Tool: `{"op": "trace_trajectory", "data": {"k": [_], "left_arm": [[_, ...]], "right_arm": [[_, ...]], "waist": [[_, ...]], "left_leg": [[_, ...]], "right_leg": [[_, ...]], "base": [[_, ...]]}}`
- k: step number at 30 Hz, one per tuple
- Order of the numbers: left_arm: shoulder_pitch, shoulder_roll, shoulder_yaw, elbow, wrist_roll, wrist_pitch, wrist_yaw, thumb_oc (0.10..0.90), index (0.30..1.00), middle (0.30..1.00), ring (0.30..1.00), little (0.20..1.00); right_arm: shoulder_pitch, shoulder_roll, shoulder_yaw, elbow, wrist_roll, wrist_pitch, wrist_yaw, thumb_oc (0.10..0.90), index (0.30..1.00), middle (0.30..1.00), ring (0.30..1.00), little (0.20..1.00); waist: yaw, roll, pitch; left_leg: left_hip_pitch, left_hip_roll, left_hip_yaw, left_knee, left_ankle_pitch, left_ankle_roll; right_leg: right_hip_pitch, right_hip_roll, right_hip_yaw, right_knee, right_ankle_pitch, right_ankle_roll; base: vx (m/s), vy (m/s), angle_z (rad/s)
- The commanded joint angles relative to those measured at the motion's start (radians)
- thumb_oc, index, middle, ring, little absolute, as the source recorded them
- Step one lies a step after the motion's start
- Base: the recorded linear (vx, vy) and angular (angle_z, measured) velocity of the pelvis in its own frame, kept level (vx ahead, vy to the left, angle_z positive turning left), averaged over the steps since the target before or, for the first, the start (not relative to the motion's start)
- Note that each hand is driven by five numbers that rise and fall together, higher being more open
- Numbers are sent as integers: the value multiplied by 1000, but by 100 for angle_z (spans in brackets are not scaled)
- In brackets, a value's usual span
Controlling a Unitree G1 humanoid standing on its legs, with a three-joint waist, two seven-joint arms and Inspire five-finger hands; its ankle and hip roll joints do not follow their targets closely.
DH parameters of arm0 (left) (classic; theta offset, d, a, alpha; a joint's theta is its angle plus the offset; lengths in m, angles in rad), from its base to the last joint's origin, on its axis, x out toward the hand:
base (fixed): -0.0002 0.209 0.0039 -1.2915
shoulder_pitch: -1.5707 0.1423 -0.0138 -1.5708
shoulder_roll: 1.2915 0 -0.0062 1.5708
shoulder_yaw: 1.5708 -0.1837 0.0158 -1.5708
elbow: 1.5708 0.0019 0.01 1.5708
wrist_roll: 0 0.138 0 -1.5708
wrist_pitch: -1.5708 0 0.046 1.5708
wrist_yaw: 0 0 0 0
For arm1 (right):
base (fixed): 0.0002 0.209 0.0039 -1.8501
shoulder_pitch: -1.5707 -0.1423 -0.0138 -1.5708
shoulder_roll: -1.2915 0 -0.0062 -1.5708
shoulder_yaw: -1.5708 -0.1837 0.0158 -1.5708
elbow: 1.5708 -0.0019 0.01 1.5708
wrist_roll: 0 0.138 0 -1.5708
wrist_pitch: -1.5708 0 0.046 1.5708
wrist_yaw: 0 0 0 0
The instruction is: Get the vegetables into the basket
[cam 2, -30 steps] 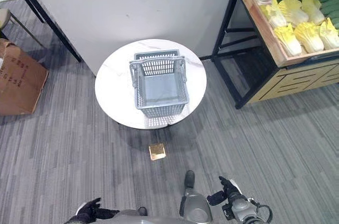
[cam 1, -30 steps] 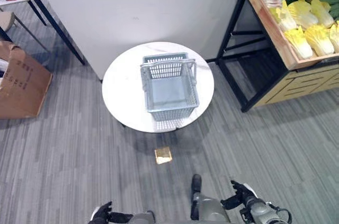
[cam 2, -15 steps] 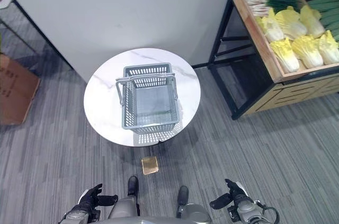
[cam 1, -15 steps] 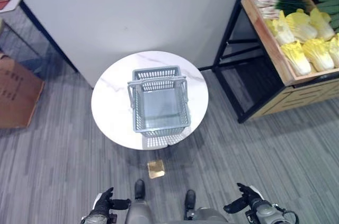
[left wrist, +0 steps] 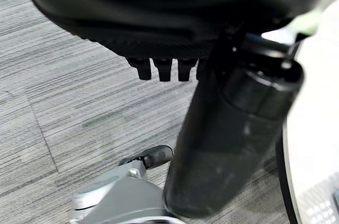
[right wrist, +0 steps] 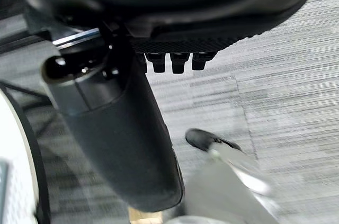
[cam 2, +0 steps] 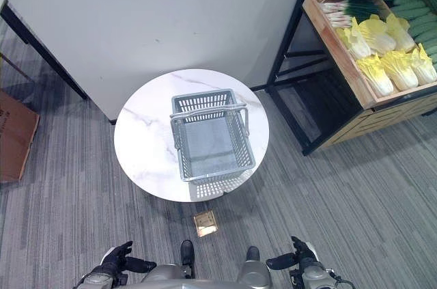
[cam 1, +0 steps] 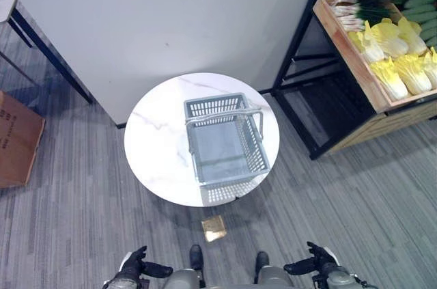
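Observation:
An empty grey plastic basket (cam 1: pixel 220 102) with its handle up stands on a round white marble table (cam 1: pixel 153 152) straight ahead of me. The vegetables lie in a wooden crate (cam 1: pixel 351 53) on a shelf to the far right: yellow-white cabbages (cam 1: pixel 399 70), green onions (cam 1: pixel 362 7) and cucumbers (cam 1: pixel 420 2). My left hand (cam 1: pixel 133 268) and right hand (cam 1: pixel 317 262) hang low on either side, far from the table and the crate. Both hands are open and hold nothing, as the thumb of the left hand (left wrist: pixel 233 128) and of the right hand (right wrist: pixel 116 128) stand free over the carpet.
A black metal shelf frame (cam 1: pixel 300 57) carries the crate, beside a white wall panel (cam 1: pixel 171 16) behind the table. A cardboard box (cam 1: pixel 13 139) sits on the floor at the left. A small brass floor plate (cam 1: pixel 214 228) lies on the grey carpet before the table.
The whole picture has shifted as the camera moved, so the table and basket sit differently in it. Both hands stay low and hold nothing.

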Motion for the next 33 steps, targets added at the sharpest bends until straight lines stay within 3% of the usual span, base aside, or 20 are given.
{"op": "trace_trajectory", "data": {"k": [1, 3, 5, 8, 11, 16, 18, 25, 33], "left_arm": [[-16, 12, 20, -1, -5, -22, 31, 900, 1000, 1000, 1000, 1000], [-15, 11, 15, -10, -15, -27, 40, 900, 1000, 1000, 1000, 1000], [-12, 8, 33, -9, -18, -28, 44, 900, 1000, 1000, 1000, 1000], [-4, 7, 54, -6, -3, -21, 36, 900, 1000, 1000, 1000, 1000], [1, 8, 55, -4, 6, -17, 26, 900, 1000, 1000, 1000, 1000], [3, 8, 29, -5, 10, -14, 19, 900, 1000, 1000, 1000, 1000], [6, 7, 11, 1, 3, -12, 16, 900, 1000, 1000, 1000, 1000], [3, -2, -48, -9, -30, -15, 17, 900, 1000, 1000, 1000, 1000], [-27, 5, -74, -16, -75, -23, 35, 900, 1000, 1000, 1000, 1000]], "right_arm": [[-116, -164, -8, -18, -105, -19, -160, 900, 1000, 1000, 1000, 1000], [-178, -234, 1, -110, -172, -18, -230, 900, 1000, 1000, 1000, 1000], [-213, -335, 30, -391, -304, -17, -270, 900, 1000, 1000, 1000, 1000], [-243, -420, 63, -676, -397, -39, -232, 900, 1000, 1000, 1000, 1000], [-342, -462, 153, -783, -445, -72, -207, 900, 1000, 1000, 1000, 1000], [-544, -423, 323, -799, -440, -90, -157, 900, 1000, 1000, 1000, 1000], [-642, -369, 401, -787, -394, -101, -128, 900, 1000, 1000, 1000, 1000], [-864, -253, 510, -629, -279, -86, -90, 900, 1000, 1000, 1000, 1000], [-1004, -200, 559, -418, -278, -51, -113, 900, 1000, 1000, 1000, 1000]], "waist": [[23, -21, -17], [27, -24, -16], [28, -29, -16], [33, -37, -20], [51, -42, -24], [94, -43, -22], [116, -40, -14], [163, -38, 17], [190, -44, 45]], "left_leg": [[-9, 51, -14, 11, -27, -40], [-12, 54, -14, 6, -24, -44], [-13, 61, -17, 2, -20, -49], [-11, 71, -20, 2, -18, -56], [-12, 79, -31, 2, -15, -62], [-20, 89, -49, 2, -6, -72], [-32, 95, -60, 2, 2, -77], [-68, 104, -85, 2, 23, -85], [-122, 106, -115, 5, 43, -91]], "right_leg": [[-88, -60, 25, -2, 161, 76], [-87, -58, 20, -21, 159, 77], [-84, -54, 16, -39, 159, 77], [-75, -49, 10, -47, 154, 74], [-61, -44, -2, -53, 147, 70], [-48, -35, -21, -63, 140, 65], [-49, -29, -32, -65, 137, 60], [-66, -17, -48, -66, 137, 50], [-97, -6, -67, -68, 141, 44]], "base": [[0, 0, 0], [-37, -16, 1], [-20, -37, 0], [11, -45, -4], [19, -53, 1], [12, -55, 14], [-4, -50, 20], [-28, -41, 16], [-28, -27, 11]]}}
